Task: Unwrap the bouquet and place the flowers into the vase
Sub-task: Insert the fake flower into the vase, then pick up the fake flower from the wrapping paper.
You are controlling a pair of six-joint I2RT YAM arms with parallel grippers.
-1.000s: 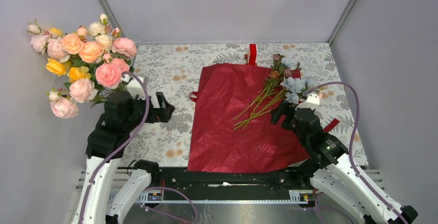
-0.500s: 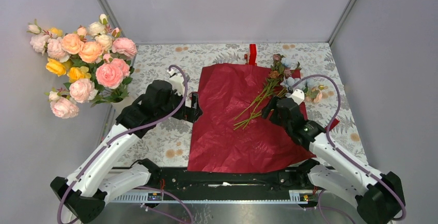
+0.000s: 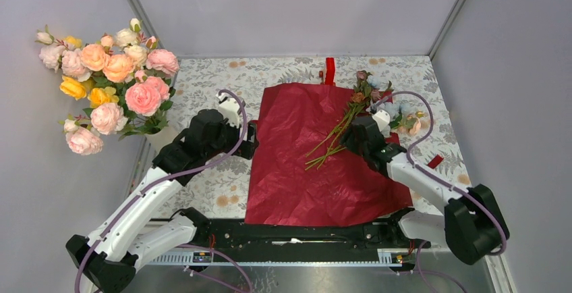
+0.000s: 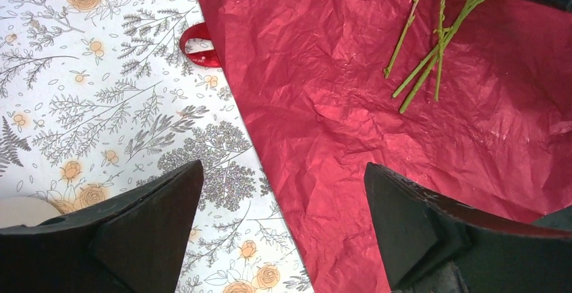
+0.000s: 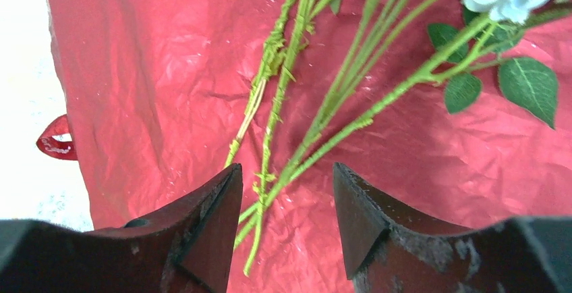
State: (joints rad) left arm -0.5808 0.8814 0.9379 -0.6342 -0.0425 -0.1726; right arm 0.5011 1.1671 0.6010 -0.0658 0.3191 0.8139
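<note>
Crimson crinkly wrapping paper (image 3: 303, 171) lies spread flat on the worktop. Thin green-stemmed pale blue and pink flowers (image 3: 354, 107) lie across it. The right pincer (image 5: 287, 168) gapes astride their stems, and the left pincer (image 4: 283, 166) is spread wide.

Rose bunch (image 3: 111, 80) crowds left edge of worktop (image 3: 222, 94). Bare strip between roses and wrapping paper (image 3: 297, 178), partly taken by left end effector (image 4: 283, 171). Near half of paper free. Flower stems (image 5: 297, 138) lie between spread jaws of right end effector (image 5: 287, 181). Red upright object (image 3: 330, 70) stands at far edge.
</note>
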